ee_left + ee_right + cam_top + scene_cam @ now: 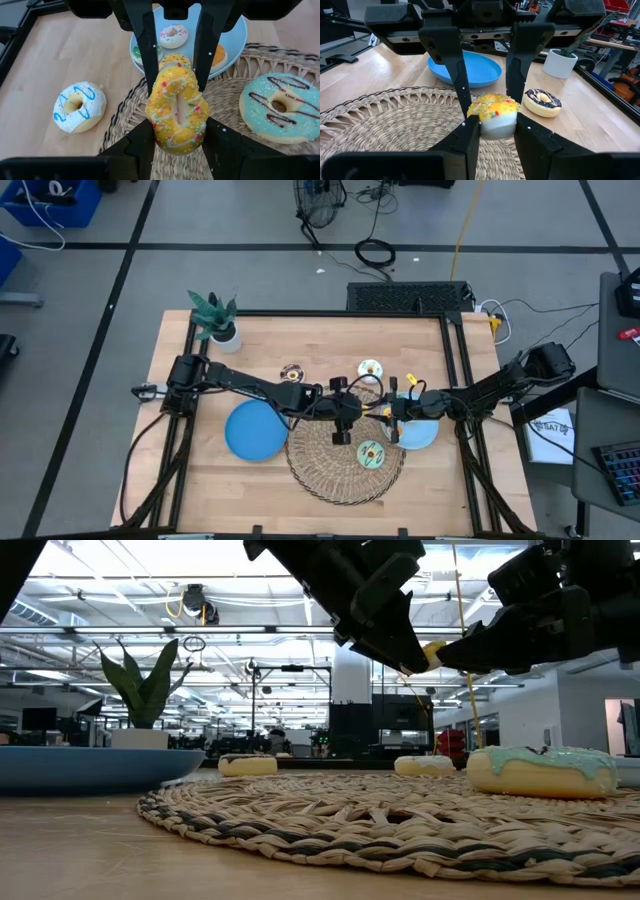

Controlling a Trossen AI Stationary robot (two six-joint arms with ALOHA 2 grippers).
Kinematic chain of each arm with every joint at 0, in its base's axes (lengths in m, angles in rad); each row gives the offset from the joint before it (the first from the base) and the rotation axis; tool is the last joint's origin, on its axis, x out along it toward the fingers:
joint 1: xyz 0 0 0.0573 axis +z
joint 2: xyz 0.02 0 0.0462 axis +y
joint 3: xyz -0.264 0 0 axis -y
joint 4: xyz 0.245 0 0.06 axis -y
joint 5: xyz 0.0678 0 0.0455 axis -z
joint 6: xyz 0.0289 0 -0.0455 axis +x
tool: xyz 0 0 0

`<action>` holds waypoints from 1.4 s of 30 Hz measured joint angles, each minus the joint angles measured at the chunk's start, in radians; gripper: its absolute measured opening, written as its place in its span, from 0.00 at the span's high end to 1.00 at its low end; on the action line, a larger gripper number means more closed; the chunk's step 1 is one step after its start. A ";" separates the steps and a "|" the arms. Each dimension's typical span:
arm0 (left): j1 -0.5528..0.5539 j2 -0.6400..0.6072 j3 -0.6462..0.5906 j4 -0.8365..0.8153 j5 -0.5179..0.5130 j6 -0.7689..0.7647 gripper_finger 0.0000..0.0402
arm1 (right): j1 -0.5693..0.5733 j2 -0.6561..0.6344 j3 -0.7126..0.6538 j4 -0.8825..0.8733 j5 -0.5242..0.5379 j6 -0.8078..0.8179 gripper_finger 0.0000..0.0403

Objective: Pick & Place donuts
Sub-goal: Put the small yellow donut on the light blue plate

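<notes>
Both arms meet above the far part of the wicker mat (pixel 345 452), near the middle of the surface (pixel 190 470). The left pincer (pixel 175 107) and the right pincer (pixel 490 120) face each other tip to tip, raised clear of the mat, with open air beneath them in the low view.

A yellow sprinkled donut (pixel 177 112) sits between the two. The left pincer's fingers (pixel 150 60) press its two sides, squeezing it narrow. In the right wrist view the same donut lies between the right pincer's fingers (pixel 452 70), which are narrowed to it and touch or nearly touch its sides; a firm hold there cannot be confirmed.

A mint-iced donut (pixel 371 454) lies on the mat, just beside the pincers. A white donut with blue icing (pixel 371 368) and a chocolate donut (pixel 292 372) lie on bare wood beyond the mat's far edge. Small donuts fill the blue plate (pixel 235 45) at the mat's right edge. The second blue plate (pixel 255 430) touches the left edge.
</notes>
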 joint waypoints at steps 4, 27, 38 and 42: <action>0.002 0.000 0.000 0.002 -0.001 -0.011 0.55 | 0.000 0.000 0.000 0.000 0.000 0.000 0.74; -0.015 -0.131 0.002 -0.113 0.000 0.036 0.01 | 0.116 -0.313 0.000 -0.427 0.110 0.186 0.80; -0.020 -0.131 0.001 -0.126 -0.001 0.073 0.01 | 0.307 -0.586 0.000 -0.981 0.106 0.652 0.93; -0.019 -0.131 0.001 -0.129 -0.001 0.068 0.01 | 0.361 -0.648 0.000 -1.186 0.106 0.848 0.97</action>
